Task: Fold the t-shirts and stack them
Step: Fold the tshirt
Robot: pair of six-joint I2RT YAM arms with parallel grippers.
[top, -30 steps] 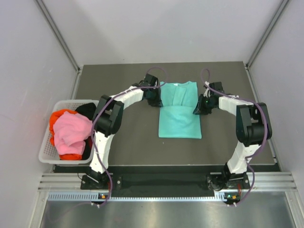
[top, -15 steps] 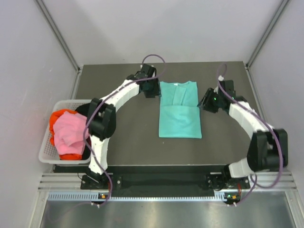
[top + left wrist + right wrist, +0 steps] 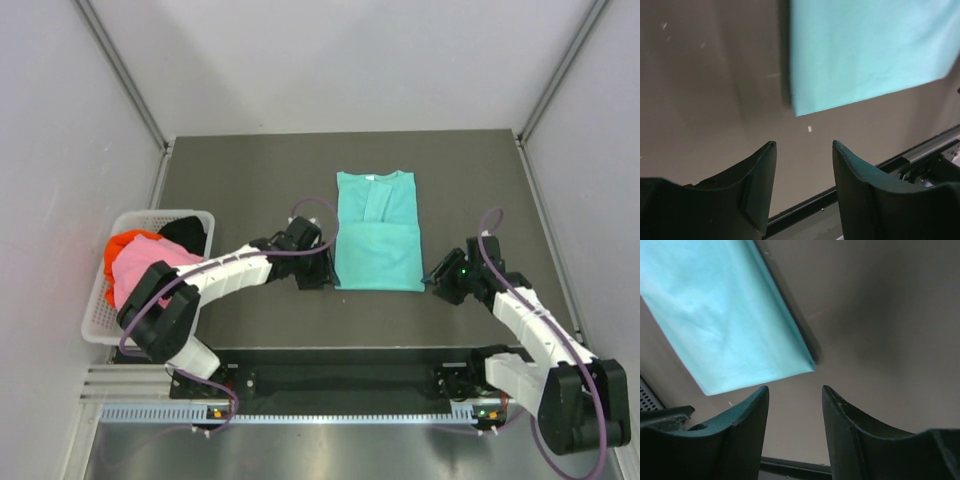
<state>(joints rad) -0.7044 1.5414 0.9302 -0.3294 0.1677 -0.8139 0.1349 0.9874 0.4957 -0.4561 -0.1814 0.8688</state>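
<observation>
As left pincer [image 3: 802, 145] gapes, teal t-shirt [image 3: 377, 230] lies folded.

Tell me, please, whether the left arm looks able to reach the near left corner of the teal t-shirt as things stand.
Probably yes. The left gripper is open right beside that corner of the teal t-shirt, with only table surface showing between them and nothing in the way.

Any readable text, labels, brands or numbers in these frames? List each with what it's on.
None readable in any view.
Teal t-shirt: plain cloth, no print or tag text showing.
White basket: no label visible.
Table: bare dark surface, no markings.
</observation>
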